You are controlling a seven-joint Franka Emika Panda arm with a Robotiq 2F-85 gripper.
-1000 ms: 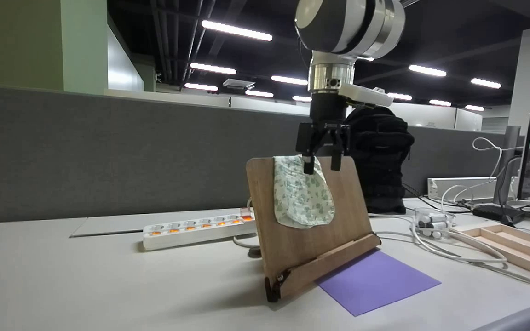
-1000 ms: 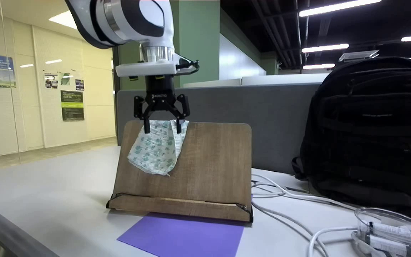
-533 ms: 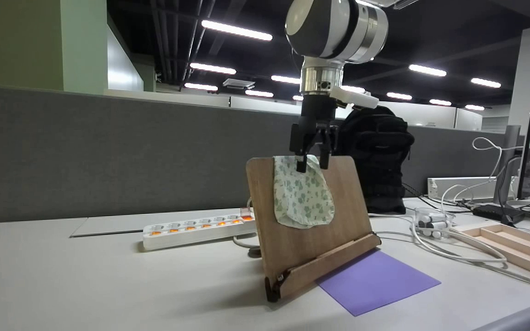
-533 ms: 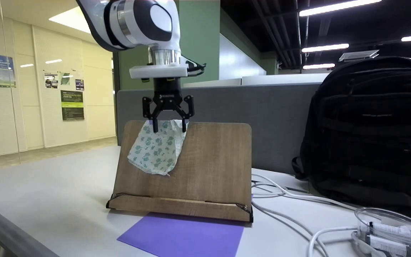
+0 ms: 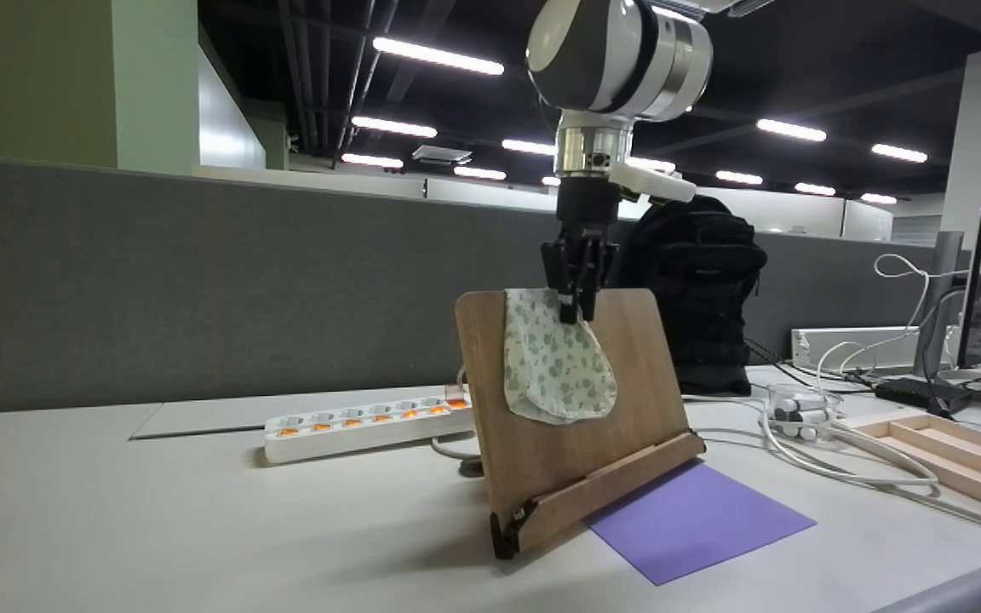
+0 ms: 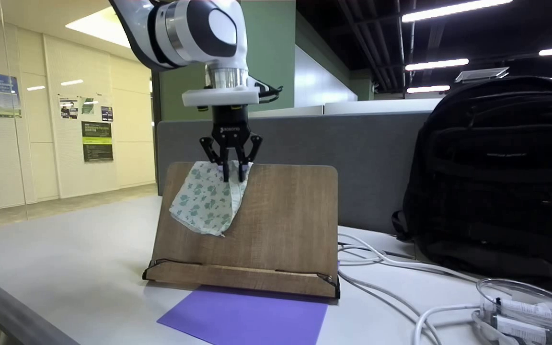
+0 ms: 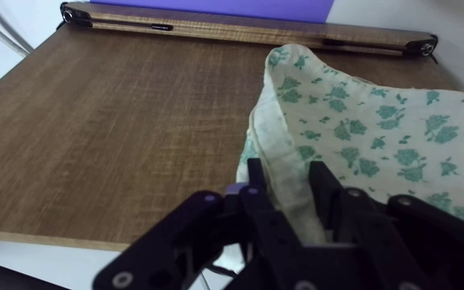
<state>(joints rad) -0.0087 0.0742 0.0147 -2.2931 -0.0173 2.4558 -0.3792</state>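
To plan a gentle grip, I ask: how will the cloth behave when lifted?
The cloth will probably be floppy: it hangs slack down the board. It looks thin, so likely light. Its loose fold may open when raised.

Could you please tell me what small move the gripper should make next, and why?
I would probably close the gripper gently onto the cloth: in the wrist view its fingers stand apart on either side of the cloth's folded strip, so a squeeze should likely pinch it. The cloth hangs over the top edge of the tilted wooden stand.
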